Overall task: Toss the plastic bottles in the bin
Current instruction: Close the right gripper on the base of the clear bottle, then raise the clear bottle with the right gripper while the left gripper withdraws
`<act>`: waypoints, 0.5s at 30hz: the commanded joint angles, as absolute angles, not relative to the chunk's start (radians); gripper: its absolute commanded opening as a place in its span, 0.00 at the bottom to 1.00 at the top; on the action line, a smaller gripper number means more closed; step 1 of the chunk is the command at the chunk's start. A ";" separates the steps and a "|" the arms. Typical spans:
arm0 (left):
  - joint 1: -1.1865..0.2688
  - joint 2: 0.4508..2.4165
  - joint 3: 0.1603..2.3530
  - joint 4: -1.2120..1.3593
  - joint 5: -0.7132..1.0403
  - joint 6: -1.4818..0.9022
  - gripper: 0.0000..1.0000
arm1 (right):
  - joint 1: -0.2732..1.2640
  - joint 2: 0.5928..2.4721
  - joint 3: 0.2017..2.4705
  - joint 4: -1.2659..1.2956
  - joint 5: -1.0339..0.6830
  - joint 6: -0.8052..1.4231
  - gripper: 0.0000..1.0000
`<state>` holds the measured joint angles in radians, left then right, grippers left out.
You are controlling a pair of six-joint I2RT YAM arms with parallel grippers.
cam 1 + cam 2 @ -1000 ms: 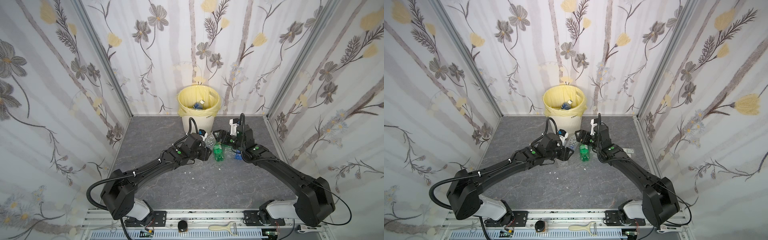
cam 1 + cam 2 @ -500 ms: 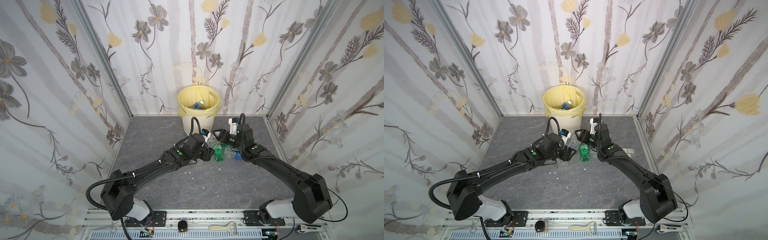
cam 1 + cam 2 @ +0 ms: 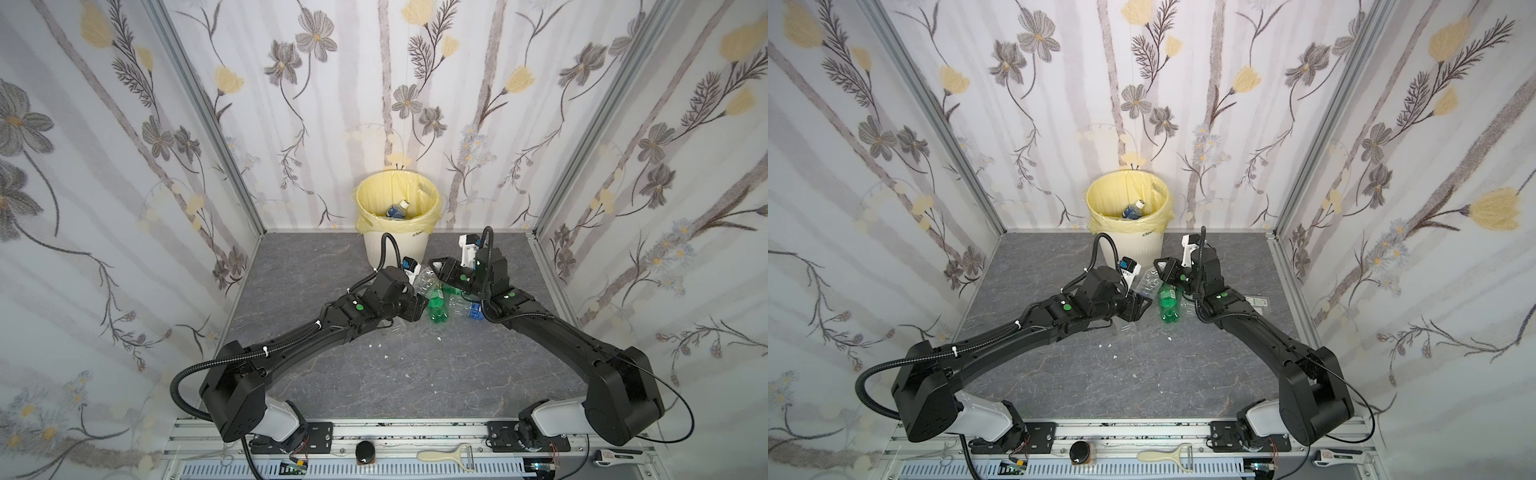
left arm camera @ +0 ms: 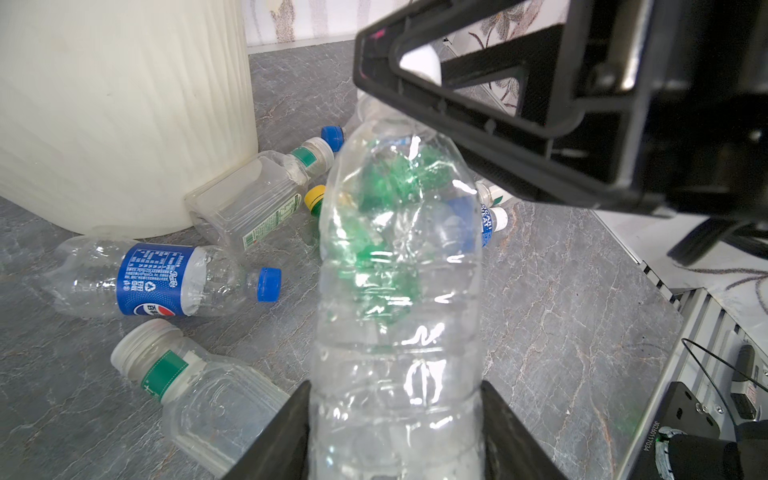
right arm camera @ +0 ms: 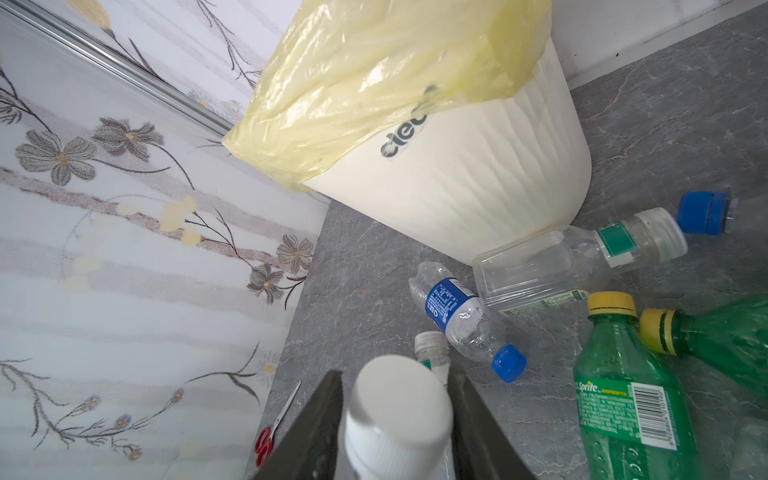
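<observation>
The cream ribbed bin (image 3: 395, 245) (image 3: 1133, 245) with its yellow bag stands at the back wall, with a blue-labelled bottle (image 3: 397, 210) inside. In front of it my left gripper (image 3: 417, 305) (image 4: 395, 386) is shut on the body of a clear crumpled bottle (image 4: 399, 270) (image 3: 1148, 284). My right gripper (image 3: 436, 266) (image 5: 397, 374) is shut on that same bottle's white-capped end (image 5: 399, 399). Around them on the floor lie two green bottles (image 5: 623, 407) (image 5: 727, 336), a blue-labelled one (image 4: 153, 278) and a square clear one (image 4: 249, 199) against the bin's foot (image 4: 124, 104).
Another wide-mouthed clear bottle (image 4: 199, 395) lies close beside my left gripper. Red-handled scissors (image 5: 270, 432) lie near the left wall. White scraps (image 3: 378, 345) dot the grey floor. A peeler (image 3: 446, 455) rests on the front rail. Patterned walls close in three sides.
My right gripper's jaws have closed onto the white-capped end of the clear bottle. The left gripper has edged slightly to the right, its hold unchanged.
</observation>
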<state>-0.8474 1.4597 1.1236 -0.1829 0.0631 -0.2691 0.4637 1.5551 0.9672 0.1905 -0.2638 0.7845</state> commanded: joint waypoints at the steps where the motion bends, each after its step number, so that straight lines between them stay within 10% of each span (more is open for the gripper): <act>1: -0.848 1.453 1.120 -0.148 0.048 -0.265 0.60 | 0.461 1.555 0.965 0.236 -0.275 0.795 0.36; 15: -0.849 1.447 1.118 -0.149 0.001 -0.267 0.69 | 0.456 1.542 0.962 0.243 -0.277 0.802 0.22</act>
